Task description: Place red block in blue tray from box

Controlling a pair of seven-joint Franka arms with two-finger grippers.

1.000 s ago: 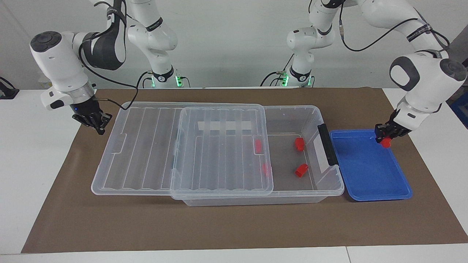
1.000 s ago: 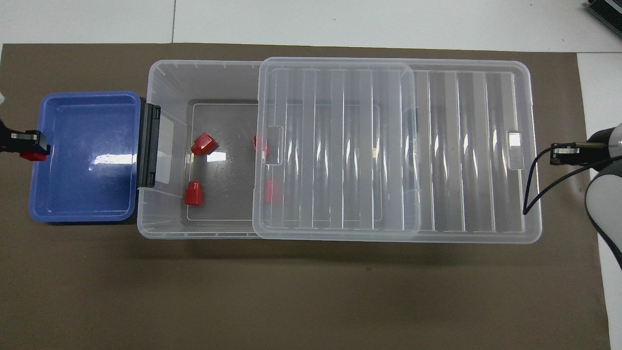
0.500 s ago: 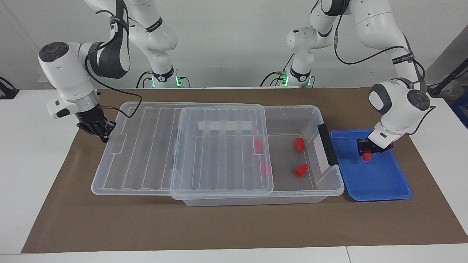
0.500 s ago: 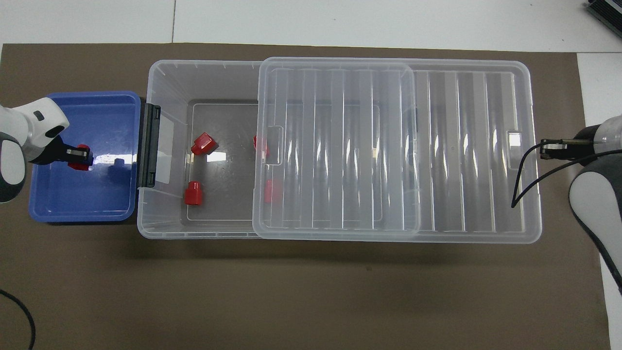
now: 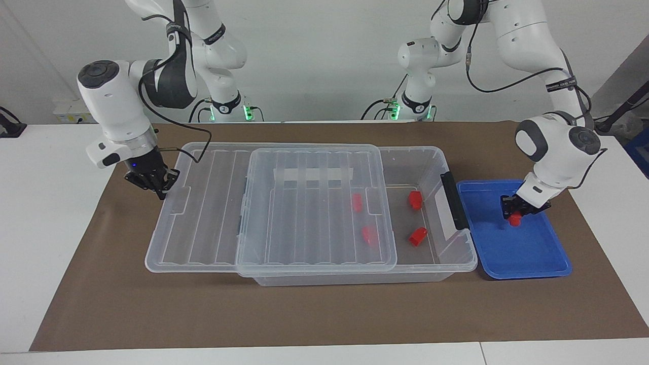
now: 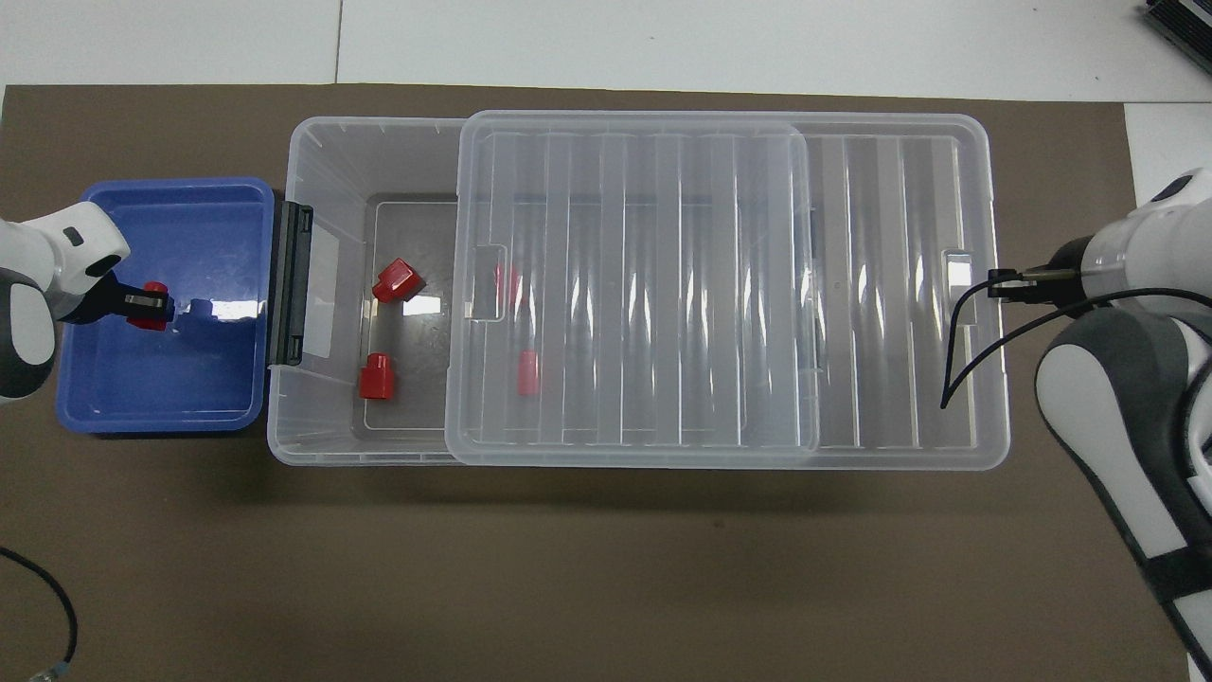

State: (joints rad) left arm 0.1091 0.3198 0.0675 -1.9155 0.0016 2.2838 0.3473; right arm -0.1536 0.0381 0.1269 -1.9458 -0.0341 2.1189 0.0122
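**Red block held low over the blue tray, ready for release**

Red plastic marks the centre of this moment: the left gripper [image 5: 515, 215] is pinched tight on the red block [image 5: 515, 219], holding it low inside the blue tray [image 5: 527, 263], at or just above the tray floor; contact cannot be judged. The tray sits on a brown mat [image 5: 324, 314] at the left arm's end of the table, touching the black-latched end of the box [image 5: 355, 276].

The box is a large clear bin. Its ribbed lid [image 5: 203, 213] is slid partway toward the right arm's end, leaving the end by the tray uncovered. Two other red blocks [image 5: 417, 236] lie in the uncovered part, and two more show dimly through the lid.

The right gripper [image 5: 161, 187], fingertips pressed together, is sliding the lid toward the tray by its end edge at the right arm's end of the table.

The step in hand looks like the placing itself. The next move probably calls for the left fingers to part so the block settles in the tray, then a straight lift clear of the rim.
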